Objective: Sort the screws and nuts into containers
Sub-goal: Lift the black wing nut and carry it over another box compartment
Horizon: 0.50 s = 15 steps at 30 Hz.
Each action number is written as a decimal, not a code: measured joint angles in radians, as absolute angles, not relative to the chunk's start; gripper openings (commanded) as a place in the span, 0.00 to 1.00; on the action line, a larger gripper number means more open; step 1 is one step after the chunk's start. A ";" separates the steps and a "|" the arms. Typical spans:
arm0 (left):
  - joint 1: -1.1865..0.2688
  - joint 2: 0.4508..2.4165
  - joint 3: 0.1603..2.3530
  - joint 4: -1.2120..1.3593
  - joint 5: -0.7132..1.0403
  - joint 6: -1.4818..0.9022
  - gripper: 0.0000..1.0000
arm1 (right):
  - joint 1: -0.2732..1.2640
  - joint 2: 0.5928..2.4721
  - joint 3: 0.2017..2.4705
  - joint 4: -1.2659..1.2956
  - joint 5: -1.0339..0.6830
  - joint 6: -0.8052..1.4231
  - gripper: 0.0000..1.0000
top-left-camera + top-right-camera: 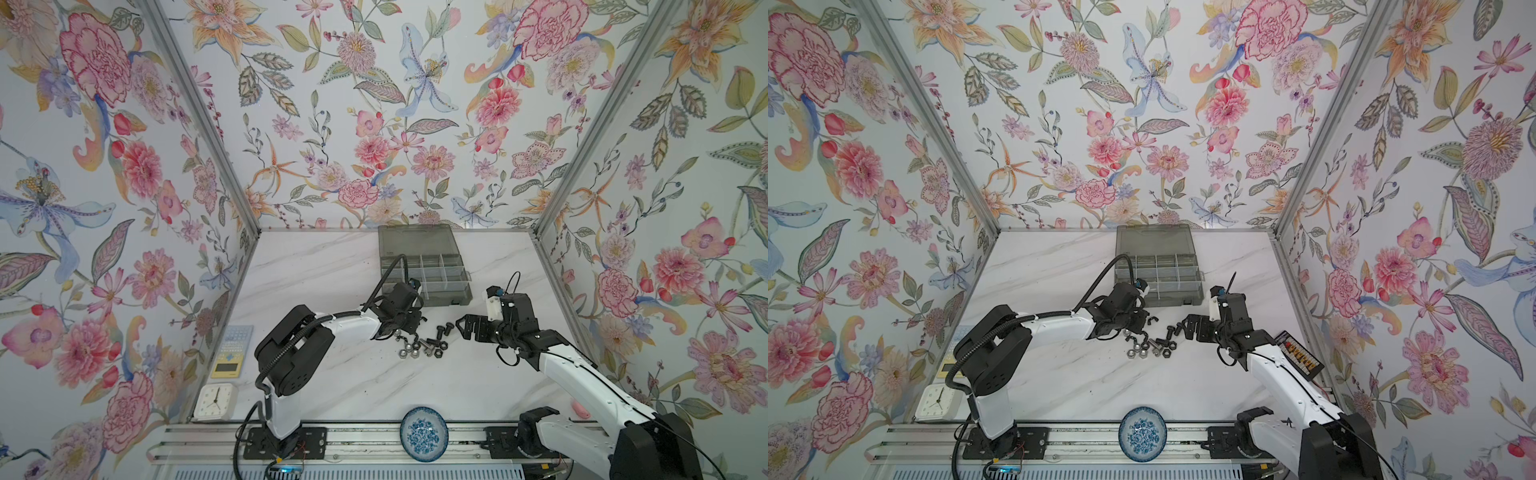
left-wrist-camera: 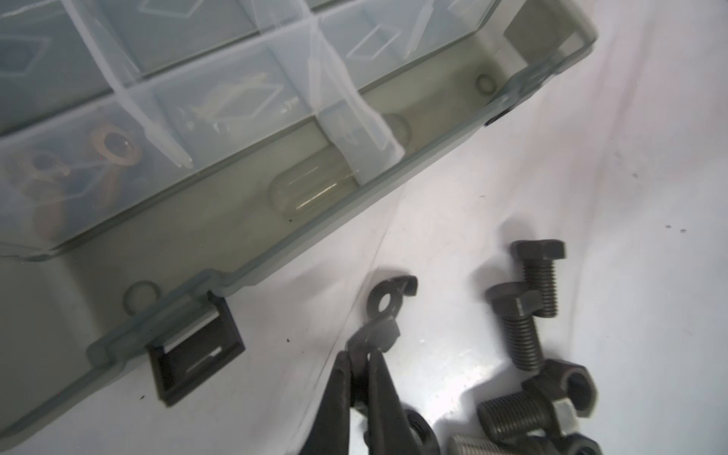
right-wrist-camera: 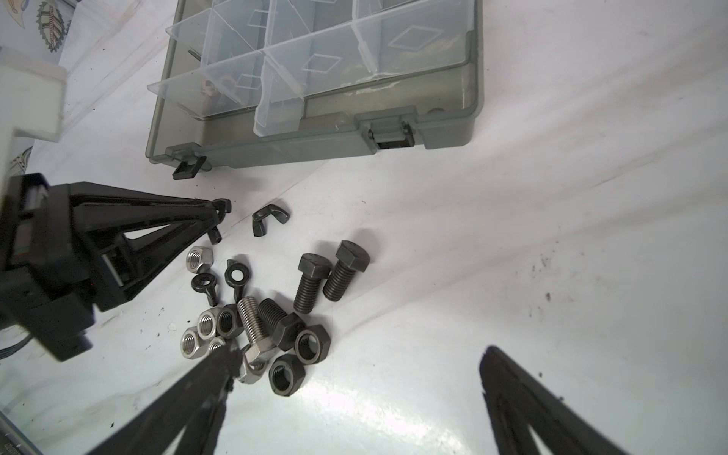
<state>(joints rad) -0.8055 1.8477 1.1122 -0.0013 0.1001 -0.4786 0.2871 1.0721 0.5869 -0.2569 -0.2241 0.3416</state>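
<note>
Left gripper clenched on one wing of a black winged nut, low and just beside the organiser box.
The hold looks thin, so I would lift slowly, clear the front wall and the dividers, then let go low inside one compartment, perhaps beside the brass winged nuts. The other screws and nuts lie heaped on the table. The right gripper hangs over them, fingers spread wide, holding nothing.
</note>
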 measured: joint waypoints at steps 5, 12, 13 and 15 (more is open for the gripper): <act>-0.774 1.755 1.113 0.012 0.141 -0.492 0.00 | 0.287 1.069 0.587 -0.257 -0.224 0.342 0.99; -0.662 1.767 1.218 0.029 0.153 -0.516 0.00 | 0.287 1.069 0.587 -0.257 -0.224 0.342 0.99; -0.649 1.784 1.250 0.030 0.153 -0.516 0.00 | 0.287 1.069 0.587 -0.257 -0.224 0.341 0.99; -0.633 1.829 1.318 0.031 0.153 -0.516 0.00 | 0.287 1.069 0.587 -0.257 -0.224 0.342 0.99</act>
